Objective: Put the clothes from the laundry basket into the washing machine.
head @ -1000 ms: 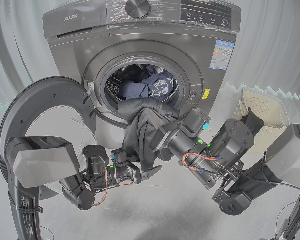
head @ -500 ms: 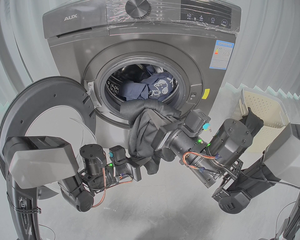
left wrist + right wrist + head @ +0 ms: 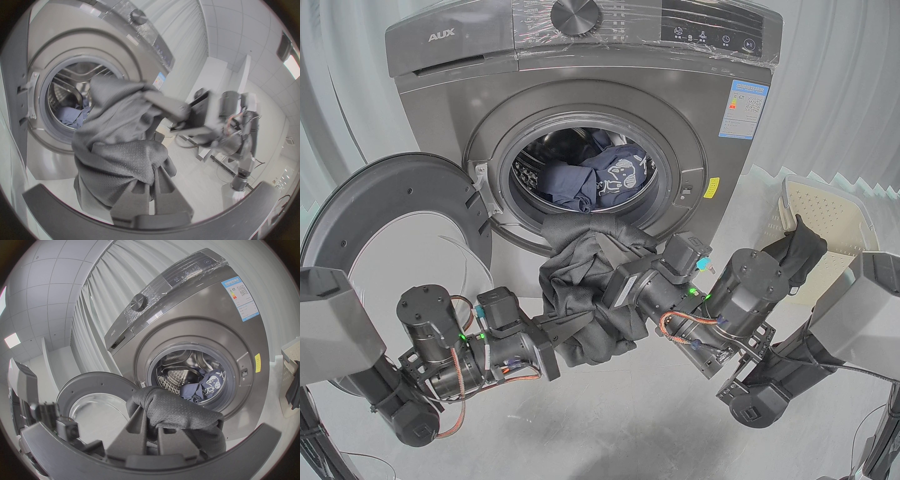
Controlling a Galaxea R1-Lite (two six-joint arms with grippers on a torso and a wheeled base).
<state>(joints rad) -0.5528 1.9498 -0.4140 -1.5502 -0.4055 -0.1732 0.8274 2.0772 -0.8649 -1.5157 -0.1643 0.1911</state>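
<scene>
Grey garment (image 3: 581,275) hangs bunched in front of the washing machine (image 3: 687,125). Its upper fold is level with the lower lip of the drum opening (image 3: 562,144), though I cannot tell whether it touches. Most of its bulk sags below that lip toward the floor. Both tools have it. The right gripper (image 3: 153,424) is clamped on the upper fold close to the opening, and the left gripper (image 3: 151,187) is pinched on the lower bunch, underneath and to the robot's left. Inside the drum lie navy clothes (image 3: 600,175), which fill the lower part and leave room above.

The step in hand looks like feeding this garment through the opening, and none of the cloth appears to be past the rim yet. To do it well, the hanging bulk probably has to rise first, so the left arm should lift its bunch to lip height before either arm pushes forward. Otherwise the cloth may snag on the rim or drape outside. Release should wait until the fabric sits well inside, above the navy pile.

The door (image 3: 394,206) stands swung wide on the robot's left, near the left arm, so that arm's path should stay off it. On the right, the laundry basket (image 3: 831,212) has a dark cloth (image 3: 800,247) draped over its rim, apparently the next piece
</scene>
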